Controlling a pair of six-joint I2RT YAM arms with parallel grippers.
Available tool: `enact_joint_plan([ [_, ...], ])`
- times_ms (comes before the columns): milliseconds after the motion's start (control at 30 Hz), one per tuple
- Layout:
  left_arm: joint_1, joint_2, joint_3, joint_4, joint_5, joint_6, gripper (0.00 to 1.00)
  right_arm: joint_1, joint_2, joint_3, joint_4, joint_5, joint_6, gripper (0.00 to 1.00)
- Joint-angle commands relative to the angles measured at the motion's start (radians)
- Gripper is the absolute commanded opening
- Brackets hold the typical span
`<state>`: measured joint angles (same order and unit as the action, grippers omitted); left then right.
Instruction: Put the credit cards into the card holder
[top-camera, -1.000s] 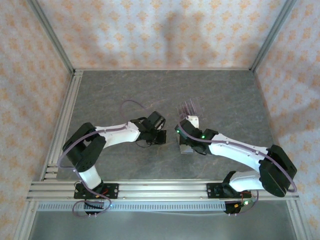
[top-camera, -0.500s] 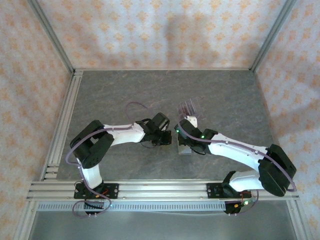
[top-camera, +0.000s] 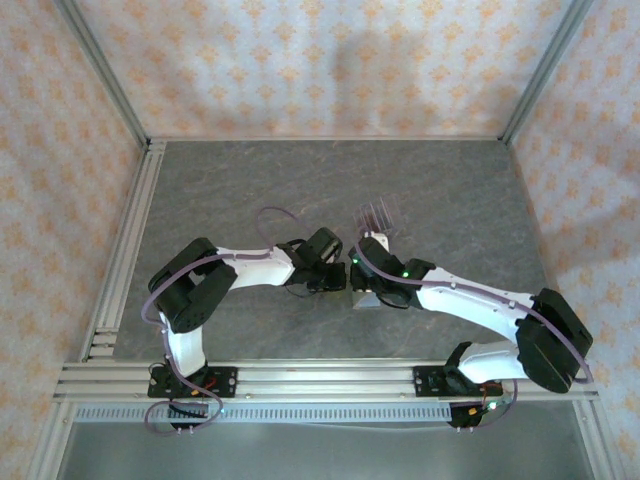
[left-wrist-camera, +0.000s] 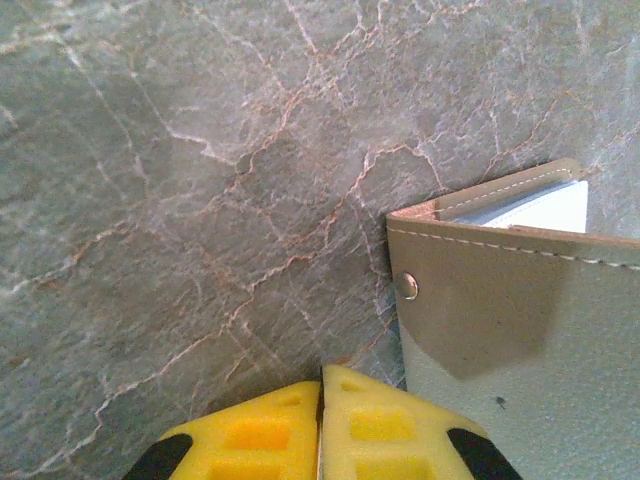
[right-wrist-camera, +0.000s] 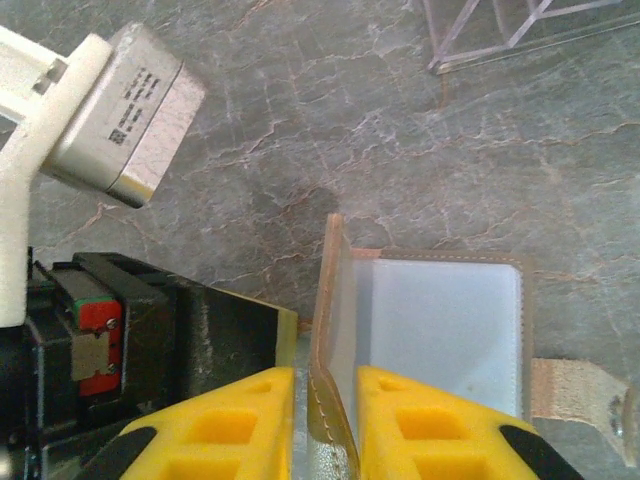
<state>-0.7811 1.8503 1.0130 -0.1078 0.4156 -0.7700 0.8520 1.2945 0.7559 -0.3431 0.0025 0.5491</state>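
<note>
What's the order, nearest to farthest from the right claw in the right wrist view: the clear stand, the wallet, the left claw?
1. The wallet: its raised cover stands inside the right claw.
2. The left claw: just left of the wallet.
3. The clear stand: far off, at the top right edge.
</note>
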Motion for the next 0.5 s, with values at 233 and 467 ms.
enact_joint_plan([
  [233, 0.014, -0.087, -0.042, -0.059, -0.085, -0.027, 0.09, 0.004, 0.032, -0.02, 0.087, -0.077, 0.011, 0.28],
  [467, 0.064, -0.183, -0.121, -0.128, -0.129, -0.036, 0.1, 0.005, 0.07, 0.002, 0.114, -0.122, -0.007, 0.28],
])
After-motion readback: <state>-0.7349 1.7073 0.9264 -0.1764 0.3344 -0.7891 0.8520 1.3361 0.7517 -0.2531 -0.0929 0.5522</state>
